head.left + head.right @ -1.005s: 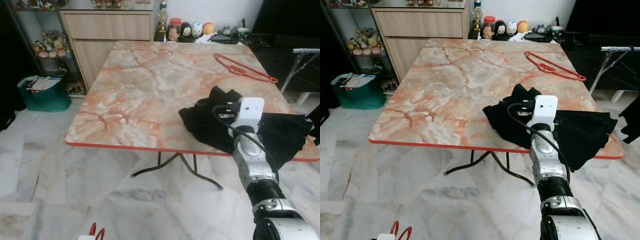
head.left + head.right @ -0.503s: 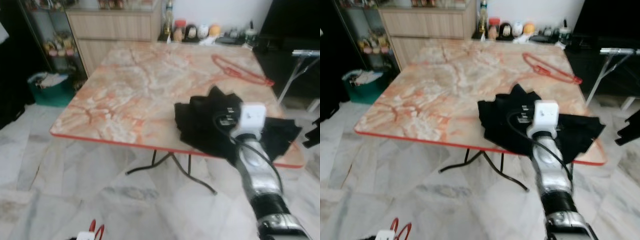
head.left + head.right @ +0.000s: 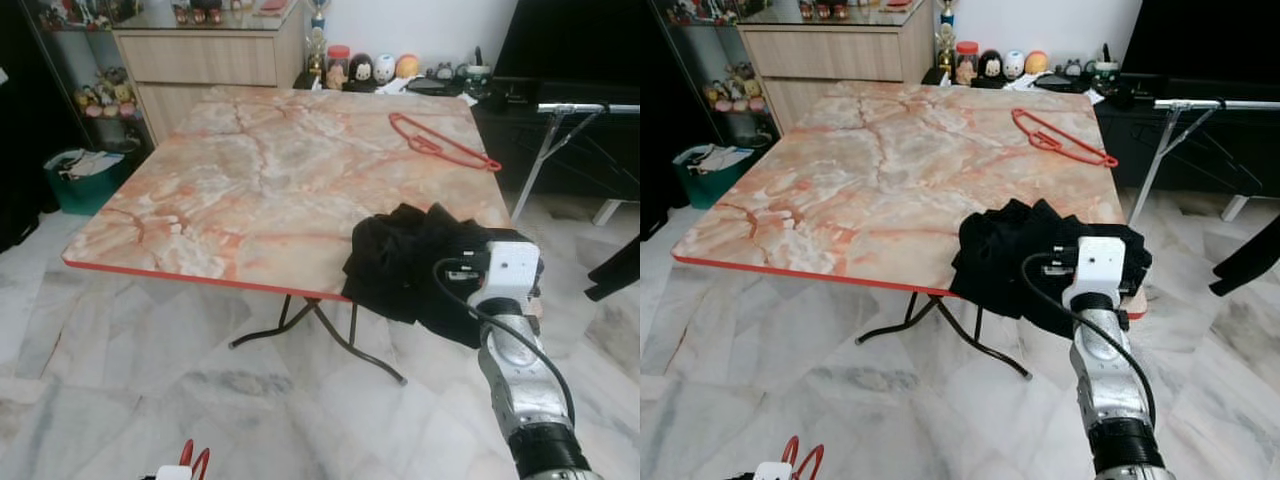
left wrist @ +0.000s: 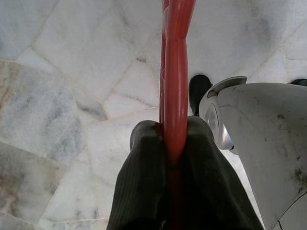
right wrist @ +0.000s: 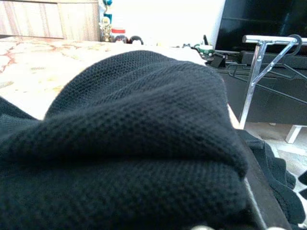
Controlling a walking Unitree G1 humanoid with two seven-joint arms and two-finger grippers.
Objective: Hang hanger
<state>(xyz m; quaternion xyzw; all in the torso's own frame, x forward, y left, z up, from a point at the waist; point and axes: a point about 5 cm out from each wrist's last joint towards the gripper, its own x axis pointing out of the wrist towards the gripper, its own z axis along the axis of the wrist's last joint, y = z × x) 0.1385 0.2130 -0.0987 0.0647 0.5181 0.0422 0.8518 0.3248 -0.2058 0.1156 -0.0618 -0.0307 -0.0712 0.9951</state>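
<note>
At the worktop [image 3: 250,180] near edge, the black garment [image 3: 410,260] has bunched toward the right tool [image 3: 1080,268], grip state indeterminable. Left tool [image 4: 168,143] pinches a red hanger [image 4: 176,72]; second hanger [image 3: 440,140] lies opposite.

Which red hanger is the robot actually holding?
The red hanger pinched in its left pincer, high over the floor; the other hanger lies free on the table.
</note>
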